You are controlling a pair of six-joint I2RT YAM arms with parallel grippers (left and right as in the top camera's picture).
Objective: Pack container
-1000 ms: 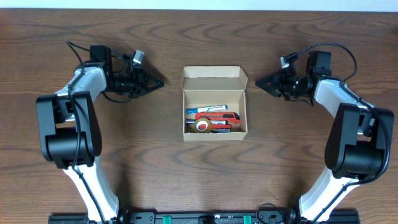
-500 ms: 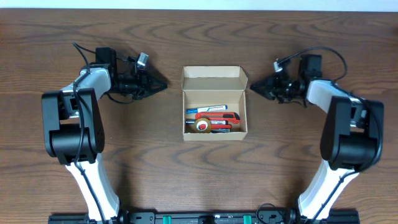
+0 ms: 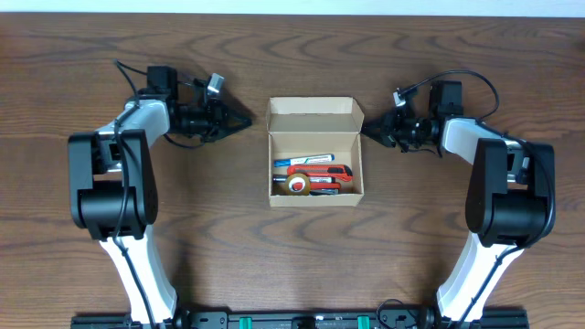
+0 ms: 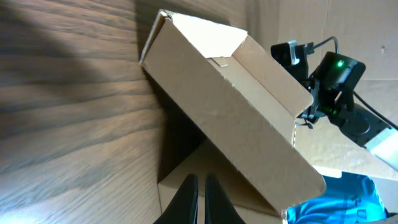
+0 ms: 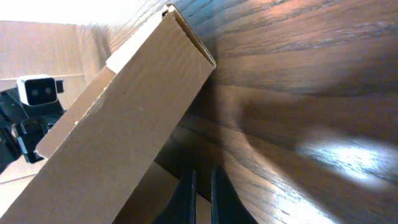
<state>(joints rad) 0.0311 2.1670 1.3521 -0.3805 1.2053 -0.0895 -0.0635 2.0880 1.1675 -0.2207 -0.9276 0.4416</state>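
Box [image 3: 315, 116] sits mid-table [image 3: 292, 265], flap open toward the far edge. Tape roll [image 3: 297, 184] and pens [image 3: 306, 160] lie inside. Left gripper [image 3: 245, 122] is just beside its left wall, right gripper [image 3: 366, 131] just beside its right wall.

One container [image 3: 314, 117] sits on the one desk [image 3: 274, 260]. Inside it I count one roll of tape [image 3: 296, 184], one blue-and-white pen-like piece [image 3: 306, 160], and red tools [image 3: 322, 171]: at least one, maybe two, packed too tight to separate. There are two arms, the left arm [image 3: 110, 183] and the right arm [image 3: 512, 192]. That gives two end effectors, the left end effector [image 3: 239, 120] and the right end effector [image 3: 367, 129], each with two fingers [image 4: 185, 200].
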